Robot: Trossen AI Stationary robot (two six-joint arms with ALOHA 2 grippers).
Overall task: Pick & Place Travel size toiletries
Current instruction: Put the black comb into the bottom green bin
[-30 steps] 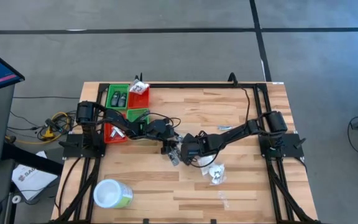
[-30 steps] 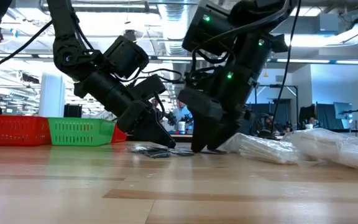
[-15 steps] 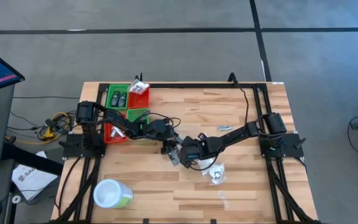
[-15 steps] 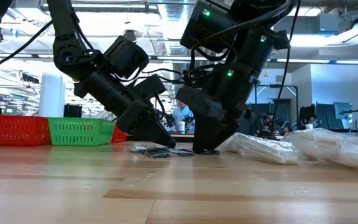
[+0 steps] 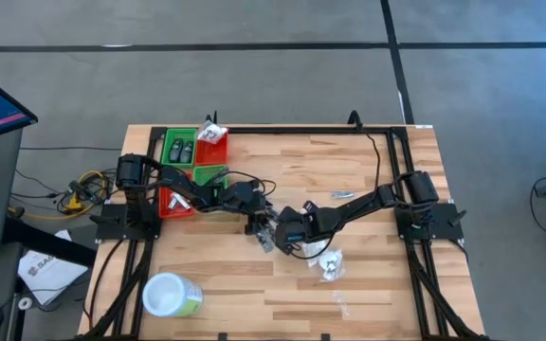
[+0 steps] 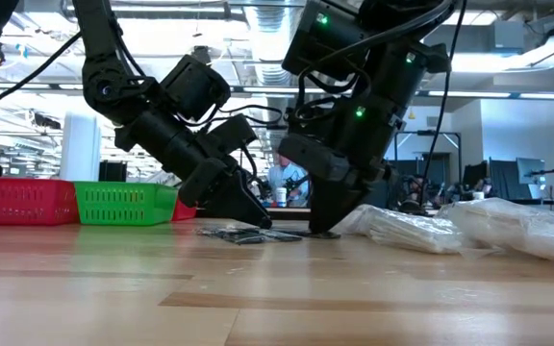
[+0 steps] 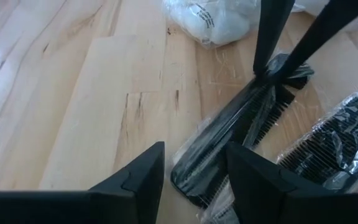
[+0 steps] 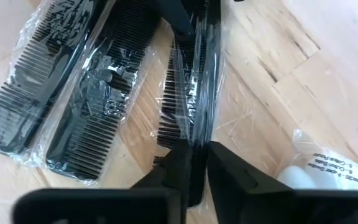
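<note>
Three black combs in clear crinkly wrap lie flat on the wooden table near its middle (image 5: 268, 239). My right gripper (image 8: 194, 149) stands over one end of the nearest comb (image 8: 191, 93), shut on it. My left gripper (image 7: 194, 152) is open over the same comb's other end (image 7: 194, 180), one finger on each side; whether it touches, I cannot tell. The other two combs (image 8: 98, 112) (image 8: 30, 93) lie beside it. In the low view both grippers (image 6: 253, 219) (image 6: 323, 229) slant down to the tabletop. My right gripper pinches the wrapped comb near one end (image 7: 271, 78) between its two fingers, across its width. The fingers come from above, slanting down. The comb lies flat on the table, its wrap bunched just past the fingers.
White plastic-wrapped packets (image 5: 330, 265) lie just right of the combs, close to my right gripper (image 6: 412, 231). Red and green bins (image 5: 192, 156) stand at the far left, some with small items inside. A green tub with a white lid (image 5: 169, 296) sits near the front left.
My right gripper has shut its fingers on the comb's end, staying down at the tabletop. The comb has stayed flat on the table.
</note>
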